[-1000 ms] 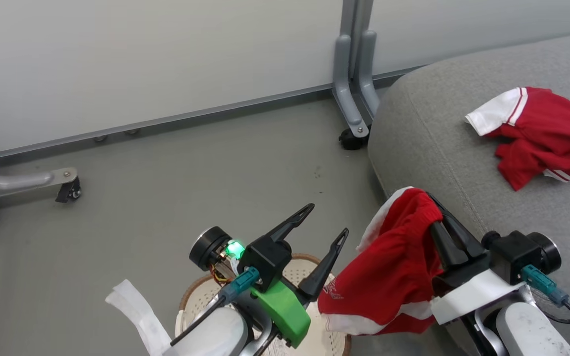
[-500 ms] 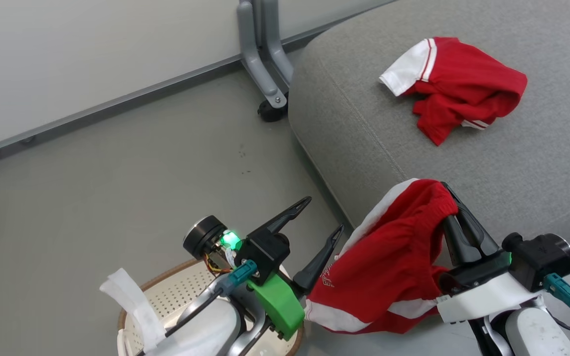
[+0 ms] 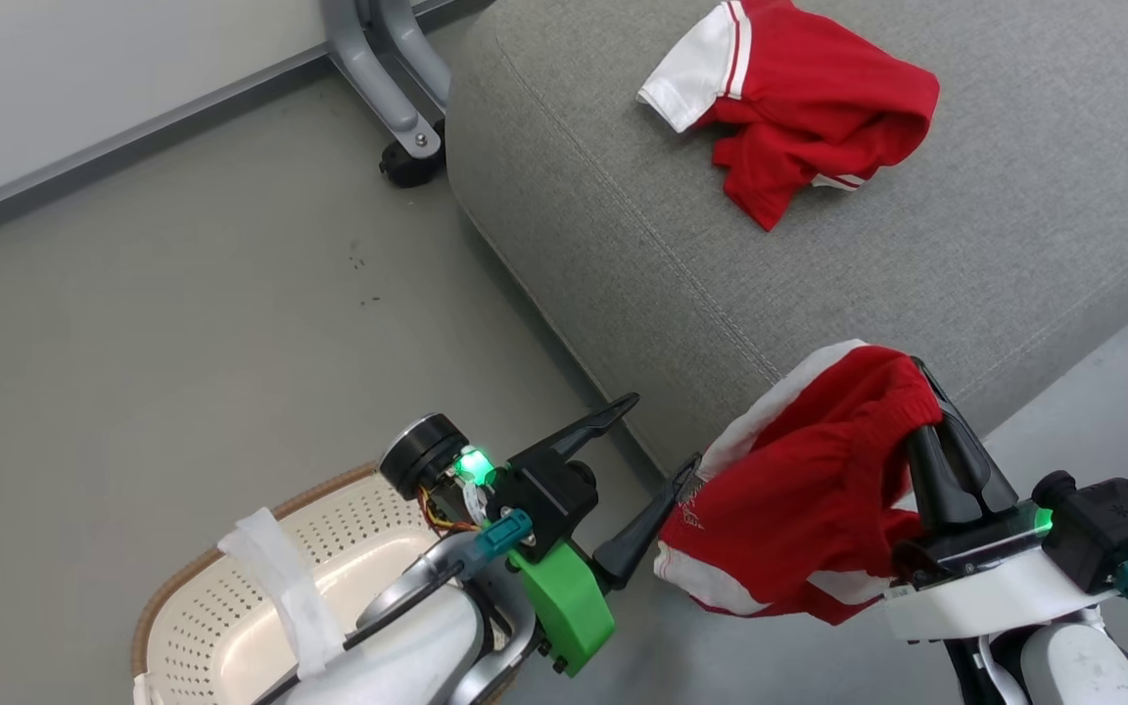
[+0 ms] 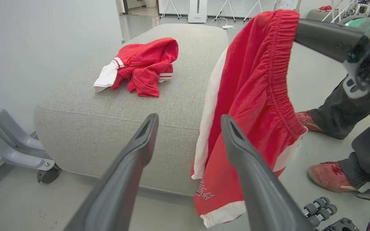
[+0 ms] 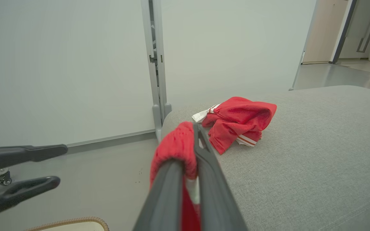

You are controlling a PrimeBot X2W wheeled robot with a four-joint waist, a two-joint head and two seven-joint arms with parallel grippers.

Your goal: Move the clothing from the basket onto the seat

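The right gripper [image 3: 921,374] pinches the soft, light red shorts [image 3: 799,490] at the gathered waistband, probably the surest hold for limp cloth; the left gripper [image 3: 664,431] is spread.

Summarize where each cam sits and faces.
Head: on the head, looking down at the floor, basket and seat; both arms show, left gripper open, right gripper shut on the held garment.
Left wrist: behind the left fingers, facing the seat's side; a person's shoes at right.
Right wrist: behind the right fingers, looking across the seat top.
Shared: all three see the lying garment.
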